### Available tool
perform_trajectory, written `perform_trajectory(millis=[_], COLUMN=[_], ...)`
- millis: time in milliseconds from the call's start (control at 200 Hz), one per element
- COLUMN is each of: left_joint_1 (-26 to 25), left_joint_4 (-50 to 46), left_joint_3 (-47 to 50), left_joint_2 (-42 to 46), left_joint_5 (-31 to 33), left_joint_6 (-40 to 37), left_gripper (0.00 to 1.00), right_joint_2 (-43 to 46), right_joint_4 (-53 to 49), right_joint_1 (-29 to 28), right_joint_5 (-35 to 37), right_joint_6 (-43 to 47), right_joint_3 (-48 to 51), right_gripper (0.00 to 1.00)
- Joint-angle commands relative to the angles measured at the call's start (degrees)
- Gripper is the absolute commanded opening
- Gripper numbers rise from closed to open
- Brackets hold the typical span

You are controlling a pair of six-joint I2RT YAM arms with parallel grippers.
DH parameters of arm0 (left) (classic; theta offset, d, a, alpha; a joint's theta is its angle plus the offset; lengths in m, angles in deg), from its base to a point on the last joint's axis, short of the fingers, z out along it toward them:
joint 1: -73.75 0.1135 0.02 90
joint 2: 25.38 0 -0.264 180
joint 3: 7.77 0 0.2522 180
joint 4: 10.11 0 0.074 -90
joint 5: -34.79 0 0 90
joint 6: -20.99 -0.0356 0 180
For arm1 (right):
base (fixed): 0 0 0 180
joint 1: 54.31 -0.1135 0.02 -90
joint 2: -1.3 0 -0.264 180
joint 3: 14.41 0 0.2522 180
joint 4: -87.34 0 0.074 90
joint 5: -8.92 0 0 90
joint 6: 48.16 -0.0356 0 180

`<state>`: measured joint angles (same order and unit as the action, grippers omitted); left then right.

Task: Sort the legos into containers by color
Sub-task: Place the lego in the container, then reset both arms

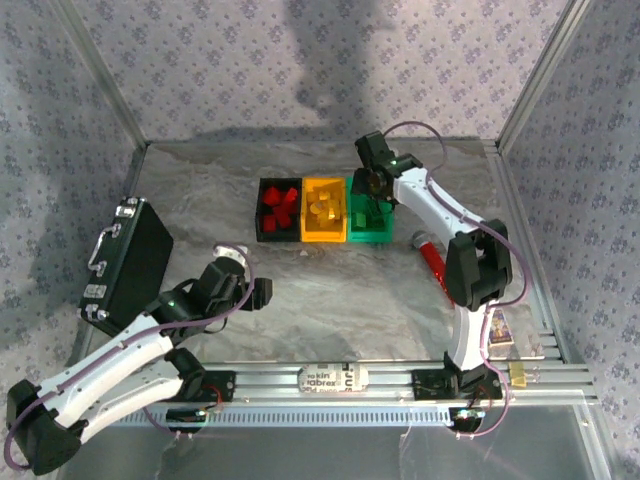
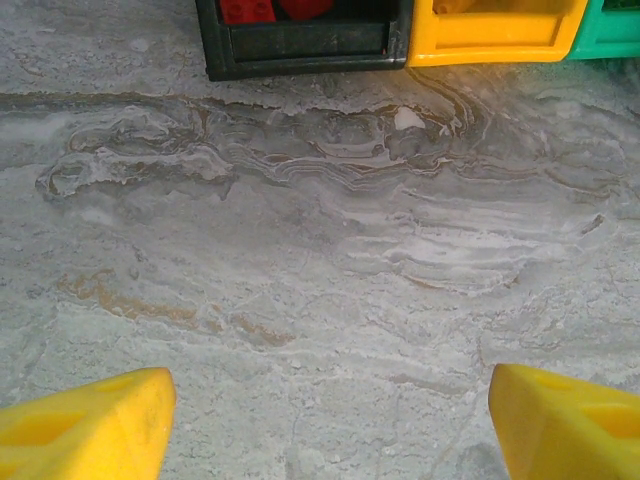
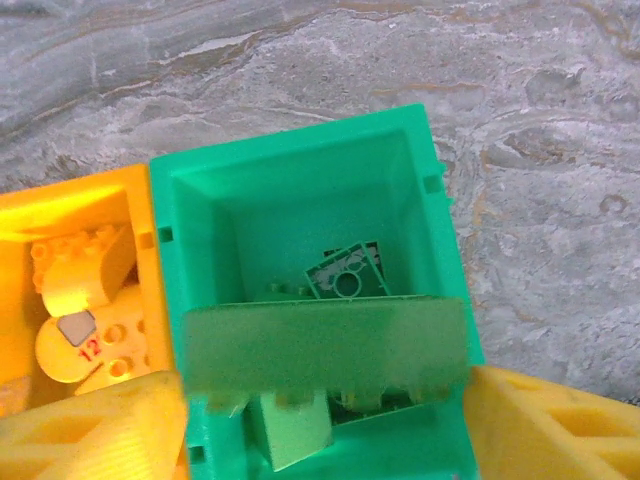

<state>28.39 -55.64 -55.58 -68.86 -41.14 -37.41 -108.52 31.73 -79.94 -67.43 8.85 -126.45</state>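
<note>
**Green brick over green bin, right arm at the drop**

The right gripper (image 3: 325, 388) is placed directly above the green bin (image 3: 300, 190), the right-hand one in the row of three. A long green brick (image 3: 325, 345) is seen between its fingers. The brick's long axis runs finger to finger, across the bin's mouth. The brick's ends sit at or just off the finger pads, and the brick is blurred while the bin is sharp. Whether it is gripped or already let go cannot be told; a release is judged likely.

The bin lies straight down from the brick. From the wrist view the brick falls inside the bin walls, so no sideways correction is judged needed. Other green pieces (image 3: 345, 275) are seen at the bottom of the bin.

A snag on the rim is judged possible if the brick tips, since it looks nearly as wide as the mouth, though it is nearer the lens.

The yellow-orange bin (image 3: 70, 205) is set against the green one on its left and holds yellow pieces. Red pieces are held in the black bin (image 2: 300, 45).

The left gripper (image 2: 332, 400) is open wide with nothing between its fingers. It is held some way above bare table on the near side of the black bin, well apart from the green one. The right arm is far nearer.
</note>
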Motion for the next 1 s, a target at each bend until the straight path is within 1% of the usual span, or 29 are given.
perform_trajectory(millis=[0, 90, 215, 325, 450, 550, 605, 755, 815, 835, 949, 984, 994], left_joint_1=[0.1, 0.2, 0.1, 0.2, 0.1, 0.1, 0.1, 0.1, 0.2, 0.3, 0.2, 0.3, 0.2], left_joint_4=[-1.8, -1.9, -1.4, -1.1, -0.8, -0.8, -0.5, 1.0, 2.1, 2.5, 2.7, 2.8, 2.8], left_joint_3=[-1.8, -1.9, -1.8, -2.1, -2.2, -2.4, -2.5, -2.5, -2.2, -2.1, -2.7, -3.1, -3.2], left_joint_2=[1.0, 1.0, 0.8, 0.7, 1.1, 1.5, 1.7, 1.3, 0.5, 0.3, -1.6, -2.1, -2.2], left_joint_5=[1.1, 1.3, 1.5, 1.6, 3.2, 5.8, 7.1, 10.6, 12.4, 13.1, 18.2, 18.7, 19.9], left_joint_6=[0.1, -0.1, -0.1, -0.2, -0.6, -0.9, -1.0, -2.3, -3.8, -4.4, -5.9, -6.6, -6.8], left_gripper=[0.82, 0.82, 0.82, 0.82, 0.82, 0.83, 0.83, 0.85, 0.85, 0.85, 0.86, 0.86, 0.86], right_joint_2=[0.0, 1.4, 4.6, 8.9, 15.2, 21.1, 24.8, 33.8, 37.6, 39.0, 47.6, 50.1, 50.7], right_joint_4=[-3.2, -4.4, -3.8, -1.2, 3.9, 7.1, 10.6, 14.3, 16.0, 16.8, 22.1, 23.4, 24.1], right_joint_1=[-0.2, -1.3, -1.5, -1.7, -1.8, -1.6, -1.3, -0.8, -0.8, -0.9, -1.2, -1.1, -1.2], right_joint_5=[-0.6, 1.8, 1.9, 0.7, -0.1, 0.9, 0.9, 2.7, 3.8, 4.2, 5.1, 5.1, 5.3], right_joint_6=[1.9, 2.9, 3.0, 3.1, 3.9, 4.1, 4.5, 6.5, 8.3, 9.0, 12.3, 13.8, 14.2], right_joint_3=[-4.0, -4.2, -1.9, 2.7, 9.6, 15.9, 19.5, 26.9, 29.4, 32.1, 40.3, 42.8, 43.6], right_gripper=[0.84, 0.87, 0.87, 0.87, 0.88, 0.89, 0.89, 0.89, 0.88, 0.88, 0.88, 0.88, 0.88])
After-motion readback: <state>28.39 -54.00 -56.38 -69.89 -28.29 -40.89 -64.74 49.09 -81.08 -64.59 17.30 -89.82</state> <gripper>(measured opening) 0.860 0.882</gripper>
